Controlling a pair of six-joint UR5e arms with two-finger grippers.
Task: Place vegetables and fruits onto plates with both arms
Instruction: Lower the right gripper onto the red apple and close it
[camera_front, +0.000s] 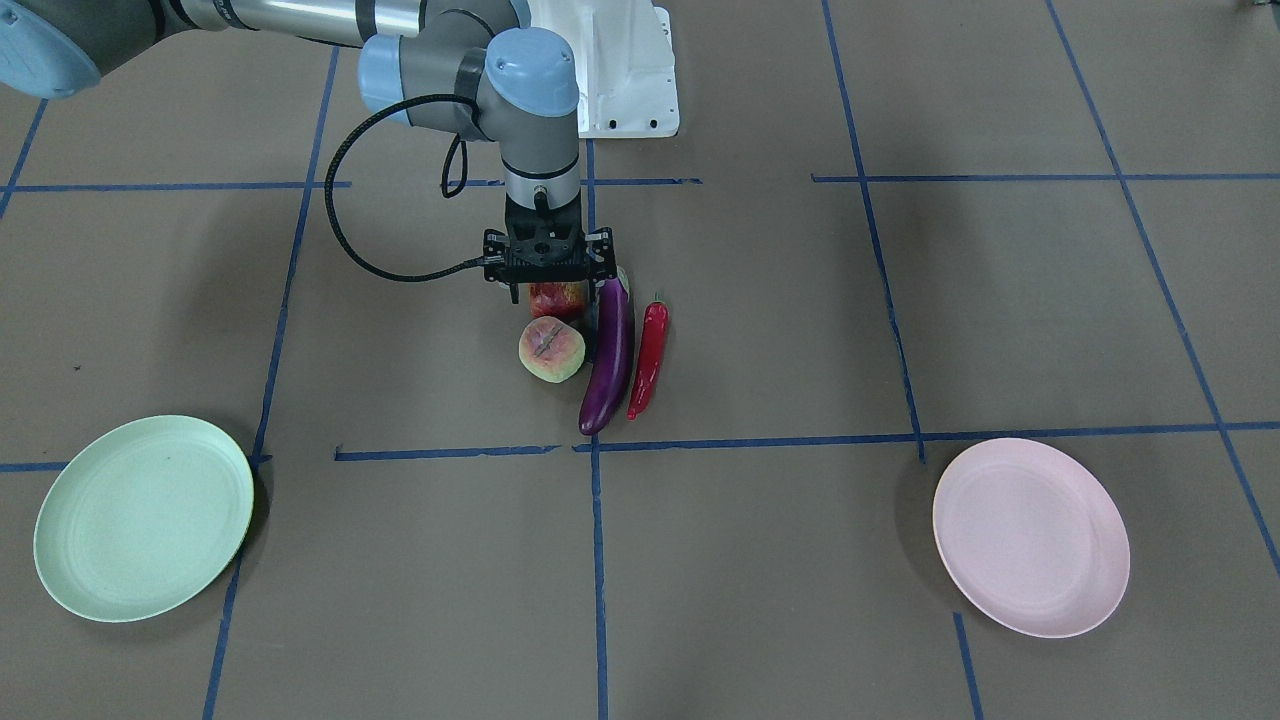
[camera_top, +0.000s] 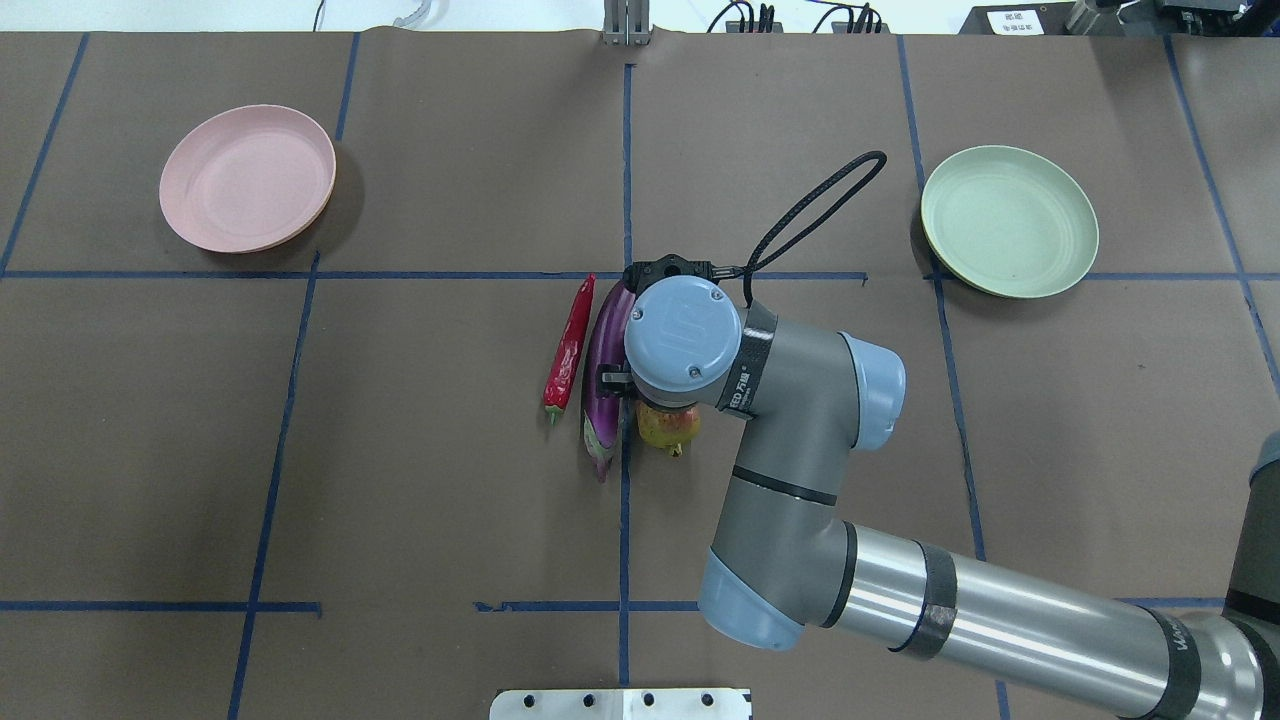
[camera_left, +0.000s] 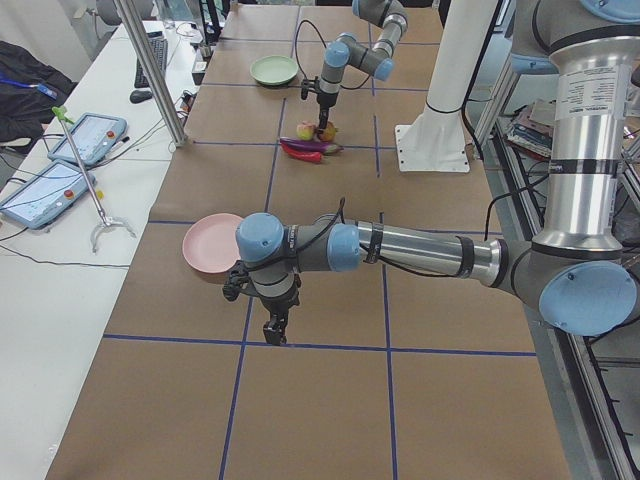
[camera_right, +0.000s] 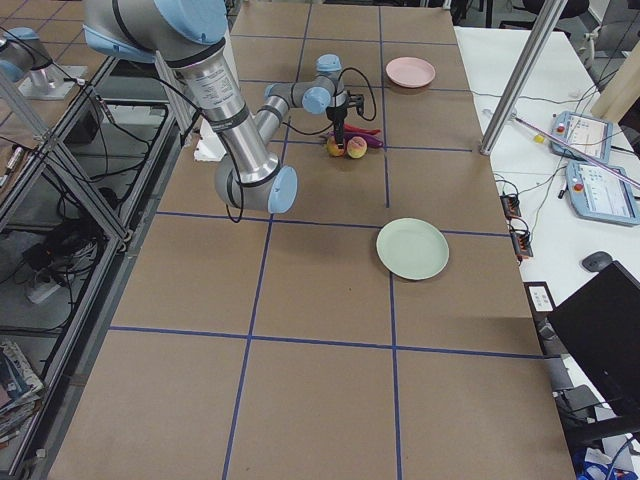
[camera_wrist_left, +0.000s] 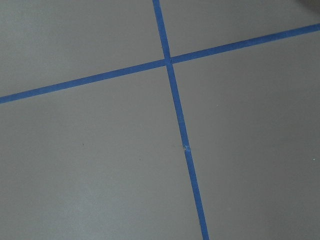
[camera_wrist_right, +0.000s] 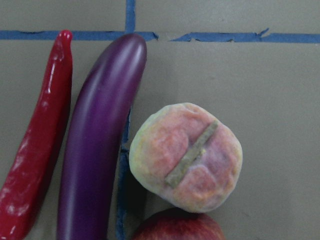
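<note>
Seen from the front-facing camera, the apple (camera_front: 557, 298) is hemmed in: peach (camera_front: 551, 349) close at 6 o'clock, eggplant (camera_front: 608, 360) at 3, chili (camera_front: 648, 360) beyond. Bare table (camera_front: 400, 340) lies open at 9 o'clock.

The front-facing camera looks steeply down across the worktop (camera_front: 760, 560) toward the robot's base block (camera_front: 625, 70), so the mint plate (camera_front: 145, 518) lies at its left, the pink plate (camera_front: 1030, 537) at its right. The overhead camera faces the opposite way from behind the robot, mirroring both plates. The two side cameras sit high at opposite ends, looking along the worktop, far from the produce. The right wrist camera points straight down, very near the peach (camera_wrist_right: 186, 156), eggplant (camera_wrist_right: 97, 145) and chili (camera_wrist_right: 37, 140), a cluster every fixed view shares. The left wrist camera looks down closely on brown worktop crossed by blue tape (camera_wrist_left: 172, 80)
</note>
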